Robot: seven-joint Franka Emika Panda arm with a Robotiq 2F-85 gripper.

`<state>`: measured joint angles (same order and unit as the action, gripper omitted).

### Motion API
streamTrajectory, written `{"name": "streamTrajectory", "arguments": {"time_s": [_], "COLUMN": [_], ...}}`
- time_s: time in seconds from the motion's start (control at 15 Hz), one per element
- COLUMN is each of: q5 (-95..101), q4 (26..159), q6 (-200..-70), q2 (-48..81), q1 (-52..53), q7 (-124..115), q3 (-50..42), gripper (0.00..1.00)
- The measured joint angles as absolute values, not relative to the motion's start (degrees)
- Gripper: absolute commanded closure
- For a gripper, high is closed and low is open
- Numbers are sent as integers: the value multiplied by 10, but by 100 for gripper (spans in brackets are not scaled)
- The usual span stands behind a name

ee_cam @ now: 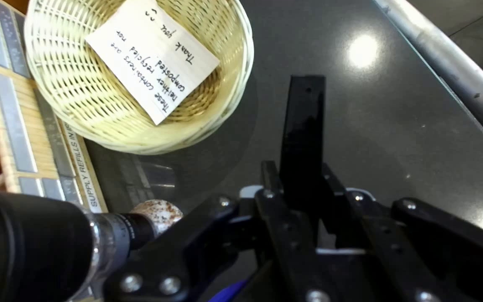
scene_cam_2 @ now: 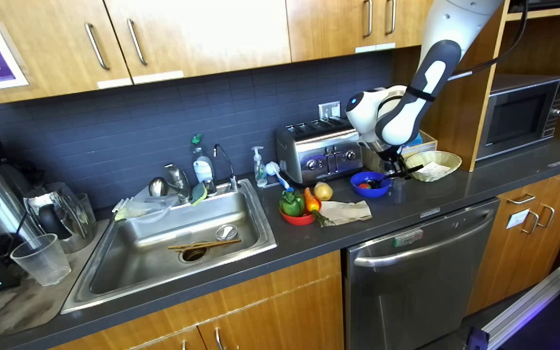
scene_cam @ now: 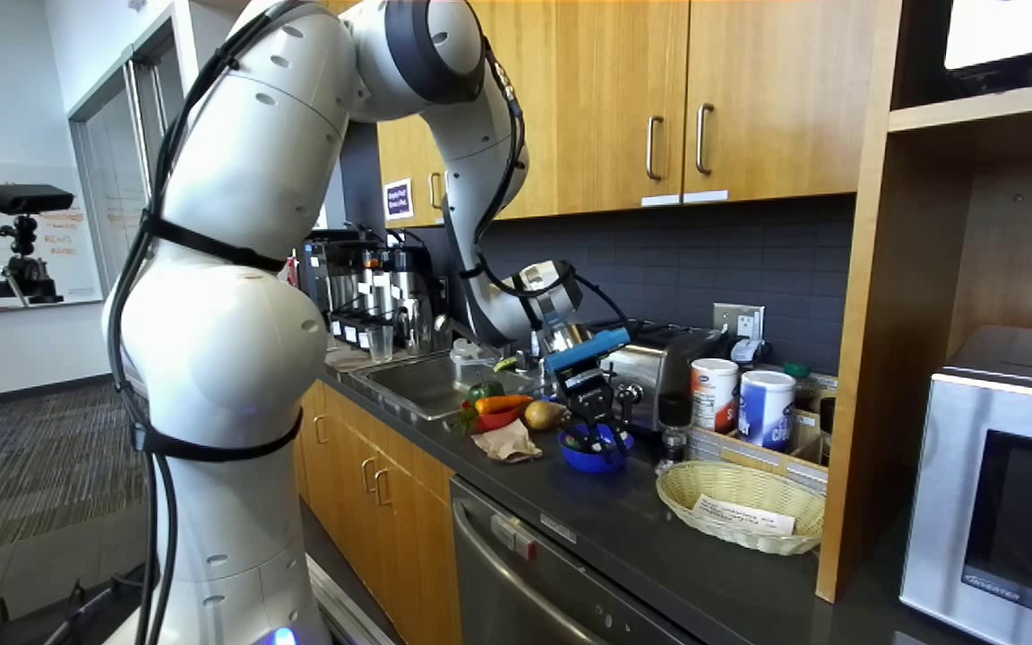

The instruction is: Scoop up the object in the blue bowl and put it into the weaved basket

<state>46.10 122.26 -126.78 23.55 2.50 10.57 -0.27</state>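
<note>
The blue bowl (scene_cam_2: 371,191) stands on the counter, also in an exterior view (scene_cam: 593,461). Only a sliver of its rim (ee_cam: 227,292) shows in the wrist view. A small red lump, the object (scene_cam_2: 364,185), lies inside it at one side. My gripper (ee_cam: 300,180) is shut on the handle of a black utensil (ee_cam: 304,117). In an exterior view the gripper (scene_cam_2: 397,167) is beside and above the bowl, and the utensil's dark head (scene_cam_2: 379,183) is tilted down into it, close to the lump. The weaved basket (ee_cam: 74,79) holds a paper note; it shows in both exterior views (scene_cam: 722,479) (scene_cam_2: 449,163).
A black-topped grinder (ee_cam: 36,247) stands close to the gripper. The toaster (scene_cam_2: 328,150) and a supply box (ee_cam: 19,126) are behind. A red bowl (scene_cam_2: 299,220) of vegetables, a potato (scene_cam_2: 323,191) and brown paper (scene_cam_2: 345,213) lie toward the sink (scene_cam_2: 265,238).
</note>
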Motion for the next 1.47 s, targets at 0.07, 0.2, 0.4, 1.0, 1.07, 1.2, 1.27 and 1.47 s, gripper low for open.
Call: {"name": "streamTrajectory", "arguments": {"time_s": [0.07, 0.2, 0.4, 1.0, 1.07, 1.2, 1.27, 1.47], "q5": [461, 460, 454, 391, 383, 372, 366, 352], "q4": [1223, 1223, 1223, 1222, 1222, 1222, 1222, 1222], "q6": [-1267, -1267, -1262, -1245, -1245, -1245, -1244, -1244], "q2": [236, 235, 234, 210, 208, 205, 204, 204], "q1": [25, 25, 25, 16, 14, 11, 10, 6], "q7": [106, 106, 109, 167, 176, 191, 198, 217], "q3": [0, 3, 5, 6, 6, 6, 6, 6], "gripper": [94, 94, 94, 94, 94, 94, 94, 94]}}
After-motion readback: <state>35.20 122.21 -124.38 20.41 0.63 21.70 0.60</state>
